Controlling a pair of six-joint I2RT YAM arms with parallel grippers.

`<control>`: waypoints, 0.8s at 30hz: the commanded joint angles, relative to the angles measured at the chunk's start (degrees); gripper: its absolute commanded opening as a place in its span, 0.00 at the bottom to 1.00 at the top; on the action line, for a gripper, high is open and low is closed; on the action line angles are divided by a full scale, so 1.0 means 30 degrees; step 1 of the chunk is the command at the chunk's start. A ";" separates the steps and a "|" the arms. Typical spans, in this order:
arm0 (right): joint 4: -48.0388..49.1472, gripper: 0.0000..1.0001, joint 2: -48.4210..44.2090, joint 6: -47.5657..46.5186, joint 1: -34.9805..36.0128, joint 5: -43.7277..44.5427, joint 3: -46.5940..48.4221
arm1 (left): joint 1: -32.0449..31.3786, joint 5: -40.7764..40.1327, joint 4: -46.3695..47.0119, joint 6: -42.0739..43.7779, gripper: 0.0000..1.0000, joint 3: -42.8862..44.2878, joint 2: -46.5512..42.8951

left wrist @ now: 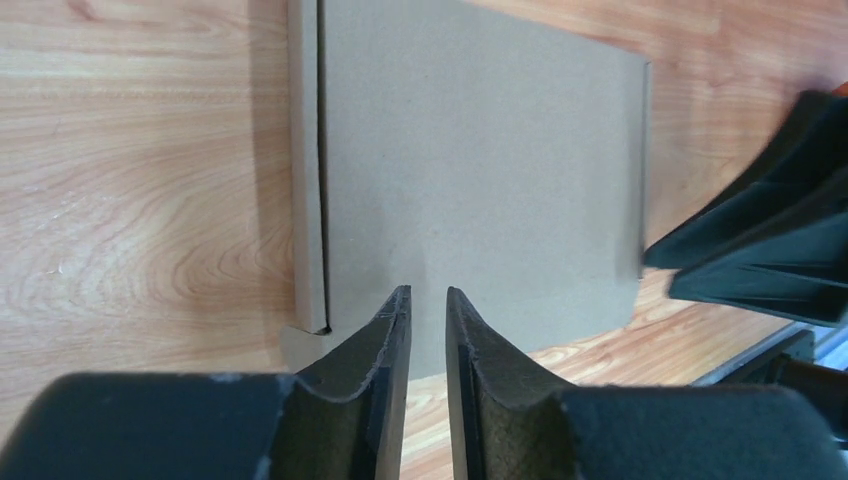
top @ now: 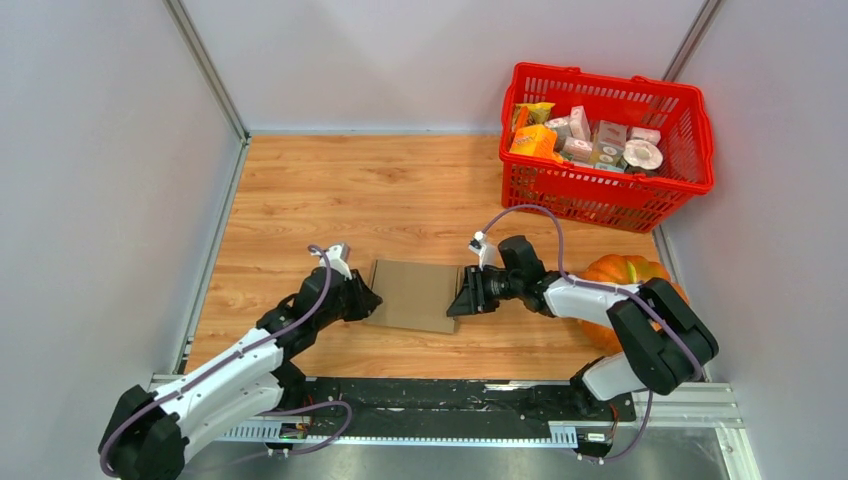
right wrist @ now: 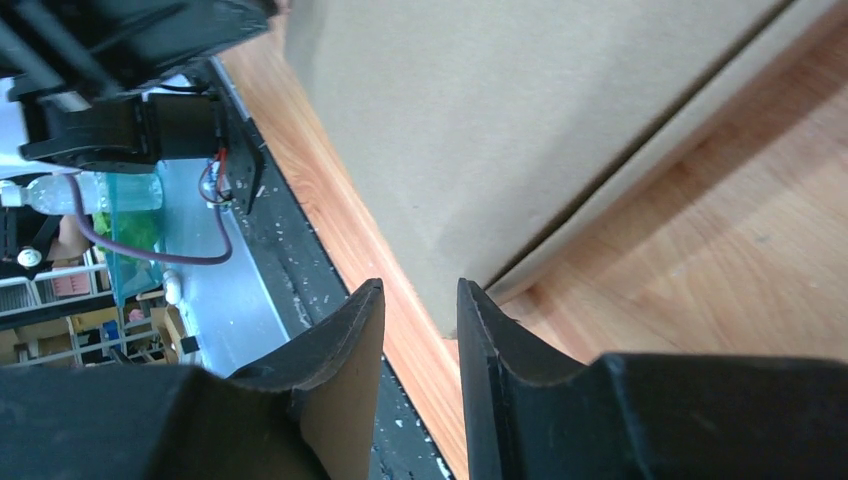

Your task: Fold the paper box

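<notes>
The paper box [top: 412,295] is plain brown cardboard lying flat and closed on the wooden table between my two arms. My left gripper [top: 366,298] sits at its left edge. In the left wrist view its jaws [left wrist: 428,290] stand a narrow gap apart over the edge of the box [left wrist: 480,170], with nothing between them. My right gripper [top: 462,299] is at the box's right edge. Seen from the right wrist, that gripper [right wrist: 420,285] stands slightly open and empty just off a corner of the box [right wrist: 500,120]. The right gripper's fingers [left wrist: 770,235] also show in the left wrist view.
A red basket [top: 608,195] with several small printed packages [top: 590,135] stands at the back right. An orange pumpkin [top: 622,270] sits at the right, partly behind my right arm. Grey walls close in the table on three sides; a metal rail [top: 450,400] runs along the near edge.
</notes>
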 commanded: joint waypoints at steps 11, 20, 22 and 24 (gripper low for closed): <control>-0.2314 0.50 -0.2297 -0.0132 -0.0742 0.0720 0.0349 | 0.0524 -0.2475 -0.6028 0.2186 0.60 0.2481 -0.3204; -0.3201 0.54 -0.0016 0.0597 -0.2062 0.1515 0.2167 | 0.3712 0.1271 -0.2310 0.1981 0.65 0.1806 -0.0336; -0.2674 0.50 0.0688 0.1067 -0.2062 0.1513 0.2167 | 0.4098 0.2382 -0.1170 0.1952 0.62 0.1835 0.0919; -0.1474 0.46 0.1391 0.1534 -0.2062 0.1251 0.2080 | 0.4508 0.2943 -0.0464 0.1836 0.59 0.1894 0.1657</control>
